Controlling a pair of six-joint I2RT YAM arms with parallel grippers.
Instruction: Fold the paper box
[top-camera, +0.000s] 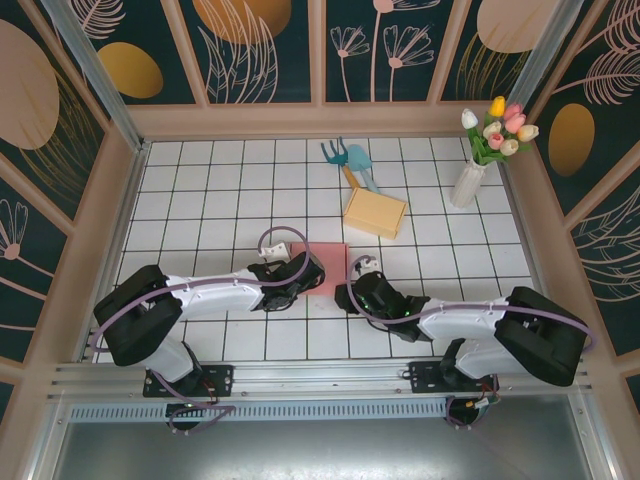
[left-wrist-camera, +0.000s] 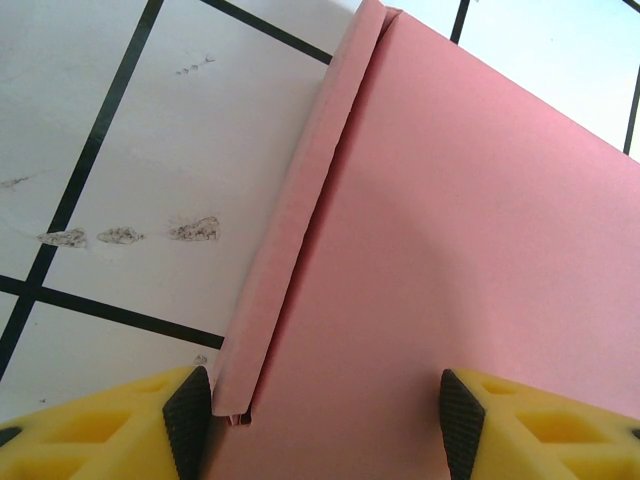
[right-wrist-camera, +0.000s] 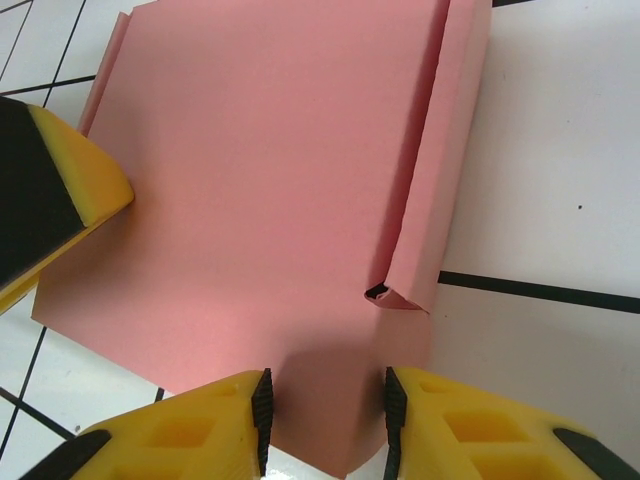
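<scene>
**Pink paper box: flat blank, mid-table, a gripper at each side**

1. Tiled table (top-camera: 200, 190): work surface.
2. Pink paper box (top-camera: 333, 260): lies flat at table centre, near a tan box (top-camera: 375, 212). Judged light, thin card. Panels fairly stiff, bends at creases. Prob. slides on tile and dents if pinched hard.
3. Left gripper (left-wrist-camera: 323, 425): fingers spread wide, straddling box's left edge, nothing clamped.
4. Right gripper (right-wrist-camera: 328, 420): fingers partly apart over near edge, no pinch visible.
5. Left flap (left-wrist-camera: 290, 230) and right flap (right-wrist-camera: 445, 170): slim, turned inward. Best hold, by judgement: take a flap by its free edge, w/ other gripper pinning main panel.
</scene>
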